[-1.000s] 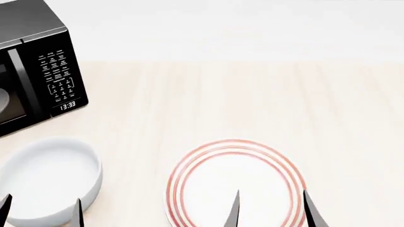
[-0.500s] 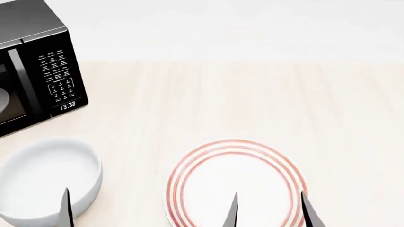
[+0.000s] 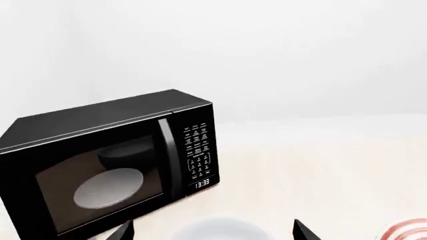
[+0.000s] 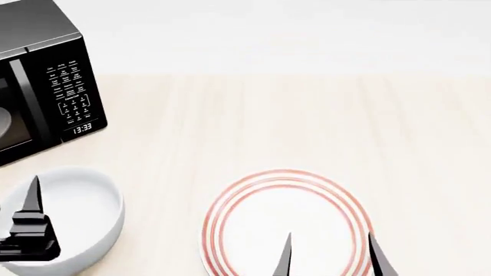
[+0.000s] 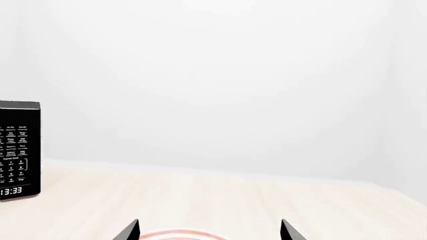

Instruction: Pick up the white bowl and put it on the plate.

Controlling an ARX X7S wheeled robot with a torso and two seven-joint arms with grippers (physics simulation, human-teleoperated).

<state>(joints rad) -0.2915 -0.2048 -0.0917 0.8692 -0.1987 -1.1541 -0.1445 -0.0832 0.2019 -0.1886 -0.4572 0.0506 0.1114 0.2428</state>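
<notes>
**Left gripper over the bowl, right gripper over the plate**

Your left gripper [image 4: 19,230] hangs over the white bowl [image 4: 73,215], which sits directly beneath it; only your left wrist view shows both fingers spread apart, nothing between them. Your right gripper [image 4: 330,256] is also released, fingertips over the near part of the plate [image 4: 284,184]. The left wrist view best shows the dish inside the microwave [image 3: 113,160]. Its display reads 13:33; the keypad text is too small to read.

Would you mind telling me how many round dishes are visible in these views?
3: white bowl front left, red-ringed plate to its right, greyish dish inside the microwave.
</notes>
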